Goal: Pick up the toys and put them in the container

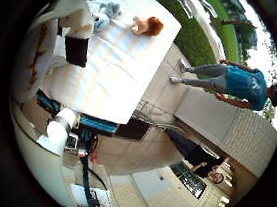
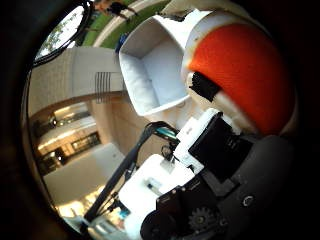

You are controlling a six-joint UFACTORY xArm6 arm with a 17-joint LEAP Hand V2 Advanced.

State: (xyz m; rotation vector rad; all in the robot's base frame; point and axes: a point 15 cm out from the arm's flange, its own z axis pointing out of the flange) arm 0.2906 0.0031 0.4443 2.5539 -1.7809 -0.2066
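In the right thumb side palm view a large orange and white toy (image 2: 240, 65) fills much of the picture, close to the palm. My right hand (image 2: 215, 145) reaches up to it, with a black fingertip (image 2: 204, 86) pressed against its side. A white open container (image 2: 150, 65) stands just beside the toy. In the right little finger side palm view, a white table (image 1: 123, 67) carries an orange plush toy (image 1: 147, 25) and a grey-blue toy (image 1: 109, 10).
A black fingertip of my hand is in front of the table. The arm's white cylinder (image 1: 60, 127) and a dark frame (image 1: 96, 124) sit by the table's edge. Paved ground (image 1: 217, 118) and grass (image 1: 197, 35) lie around.
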